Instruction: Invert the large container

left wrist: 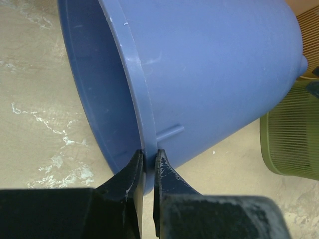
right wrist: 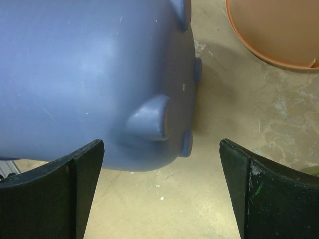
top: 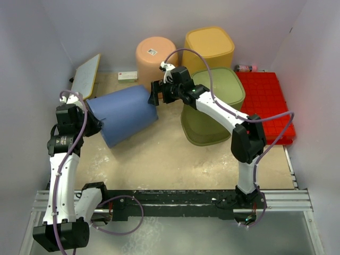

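Top view: the blue tub [top: 127,114] lies on its side at the left-centre of the table [top: 159,156], with its mouth toward the left arm and its base toward the right arm. An orange tub [top: 155,56] and a yellow tub [top: 209,49] stand behind it. A green tub [top: 215,106] sits just right of its base, under the right forearm, and a red tray [top: 265,101] lies further right. A board [top: 86,74] leans at the left wall. The left gripper [top: 97,123] is at the tub's rim, and the right gripper [top: 158,94] is at the base end, between the blue and orange tubs. Left wrist view: the fingers [left wrist: 133,172] are pressed together on the rim [left wrist: 134,84] — one inside the mouth, one outside. The tub wall is smooth matte blue, tapering toward the base, with a short rib below the rim. The green tub shows past it at the right, with a ribbed wall. Right wrist view: the fingers [right wrist: 75,174] are spread wide on either side of the base, touching nothing. The base carries rounded feet [right wrist: 149,119] — four are visible. The orange tub's edge sits near the upper right, apart from the blue tub.
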Controlling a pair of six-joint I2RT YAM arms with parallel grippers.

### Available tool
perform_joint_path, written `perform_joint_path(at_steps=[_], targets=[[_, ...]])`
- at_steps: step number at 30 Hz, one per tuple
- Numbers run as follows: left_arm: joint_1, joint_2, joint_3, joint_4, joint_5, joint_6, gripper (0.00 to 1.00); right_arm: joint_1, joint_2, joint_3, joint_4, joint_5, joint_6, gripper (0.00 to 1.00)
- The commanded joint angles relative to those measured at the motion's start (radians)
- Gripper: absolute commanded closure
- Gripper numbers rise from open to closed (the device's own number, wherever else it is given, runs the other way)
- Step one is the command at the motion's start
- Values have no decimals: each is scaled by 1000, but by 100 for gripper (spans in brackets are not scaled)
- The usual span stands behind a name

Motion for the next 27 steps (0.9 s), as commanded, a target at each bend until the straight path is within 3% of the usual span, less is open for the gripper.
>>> perform_joint_path(at_steps=[1,10,15,27], targets=[[-1,5,33,-23,-59,22,100,-4,7,25,41,-33,12,0],[-1,-16,45,-52,-139,24,100,-6,52,28,116,-165,15,0],[-1,-13,41,-45,-105,25,100,-4,91,61,139,-211,30,0],[-1,-7,29,-38,-75,31,100,-3,128,94,157,-160,61,0]])
